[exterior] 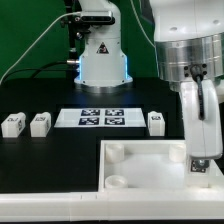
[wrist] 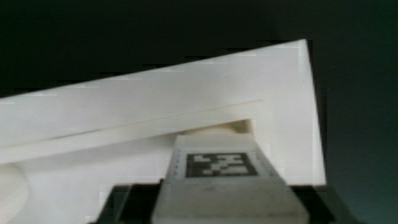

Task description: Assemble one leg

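Observation:
My gripper (exterior: 203,162) hangs at the exterior view's right, over the near right corner of the large white plate (exterior: 150,160). In the wrist view the gripper (wrist: 222,208) is shut on a leg (wrist: 222,185), a white block with its marker tag facing the camera; dark fingers (wrist: 128,203) flank it. The leg's far end points at the plate (wrist: 160,110), near a corner socket (wrist: 221,131). Whether the leg touches the plate I cannot tell. Three more legs stand on the table: two at the left (exterior: 12,124) (exterior: 40,123), one right of the middle (exterior: 156,122).
The marker board (exterior: 102,118) lies flat behind the plate, between the loose legs. The robot base (exterior: 103,55) stands at the back, with cables to its left. The plate has round sockets at its near left (exterior: 117,182) and far left (exterior: 118,152) corners.

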You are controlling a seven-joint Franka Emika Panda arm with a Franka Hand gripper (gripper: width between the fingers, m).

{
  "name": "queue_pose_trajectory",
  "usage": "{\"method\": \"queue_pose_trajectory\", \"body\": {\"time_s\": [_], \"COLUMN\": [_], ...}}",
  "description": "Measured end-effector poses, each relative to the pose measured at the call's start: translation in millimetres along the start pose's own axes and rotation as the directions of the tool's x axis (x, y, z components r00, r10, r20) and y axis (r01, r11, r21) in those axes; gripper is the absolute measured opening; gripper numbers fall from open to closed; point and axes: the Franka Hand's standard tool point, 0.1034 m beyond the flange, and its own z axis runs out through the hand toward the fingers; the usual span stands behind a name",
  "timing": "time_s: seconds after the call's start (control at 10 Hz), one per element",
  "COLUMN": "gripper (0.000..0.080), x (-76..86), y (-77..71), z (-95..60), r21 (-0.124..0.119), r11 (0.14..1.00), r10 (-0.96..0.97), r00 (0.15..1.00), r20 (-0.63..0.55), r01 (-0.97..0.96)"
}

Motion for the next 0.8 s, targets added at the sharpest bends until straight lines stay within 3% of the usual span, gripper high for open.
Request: {"method": "queue_pose_trajectory", "body": {"time_s": [0.3,0.5,0.6,0.8], "gripper": [0.0612,0.0642,0.0642,0.0649], "x": [-0.4,0.1,-2.7,-4.6], "y": [0.3,4.0,11.0,13.4], "z": [0.2,-4.7,-11.0,-25.5], "r21": [0.000,0.010,0.016,0.030], "r11": [1.000,0.979,0.983,0.927], "r10": [-0.004,-0.203,-0.185,-0.376], "r00": [1.000,0.979,0.983,0.927], "r20": [0.000,0.002,0.018,0.020], "r01": [0.004,0.202,0.184,0.375]}}
